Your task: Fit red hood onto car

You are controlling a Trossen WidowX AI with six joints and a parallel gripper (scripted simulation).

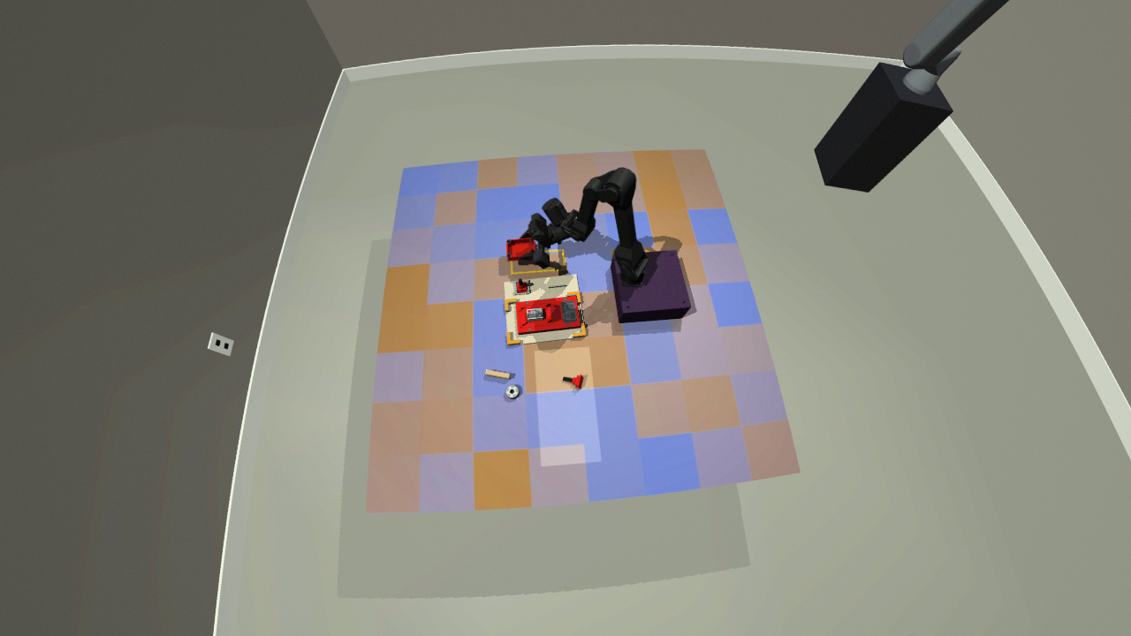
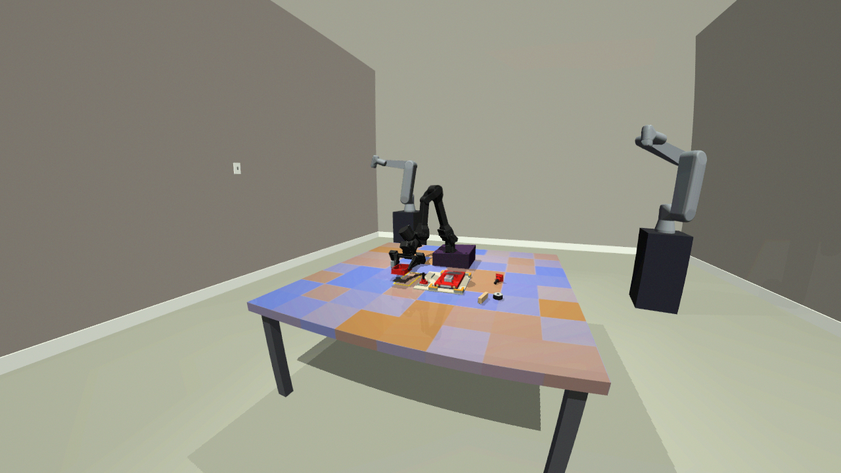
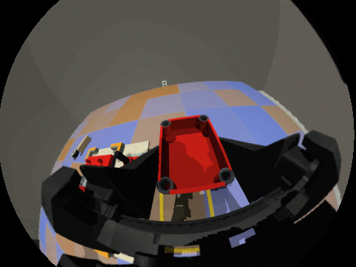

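The hood [image 3: 193, 156] was clamped between the fingers of the gripper [image 3: 195, 188], its hollow side toward the wrist camera with the four dark corner holes showing, and it hung tilted above the table [image 2: 411, 329], off the surface. From the top view the hood [image 1: 519, 249] sat over a yellow-outlined patch [image 1: 553, 261], just beyond the cream jig [image 1: 543, 312]. The chassis [image 1: 545, 315] lay in the jig between orange corner brackets, the grey engine [image 1: 535, 314] on its deck; the pegs were too small to make out. A small red and black piece [image 1: 522, 285] stood on the jig's far strip, between the hood and the chassis. The arm [image 1: 609, 209] arched from its dark purple base [image 1: 649, 286], which stood just beside the jig. Well apart on the other side of the jig lay a wooden stick [image 1: 497, 373], a silver ring [image 1: 512, 391] and a small red part [image 1: 576, 381]. Two grey arms on black pedestals [image 2: 659, 267] stood off the table.
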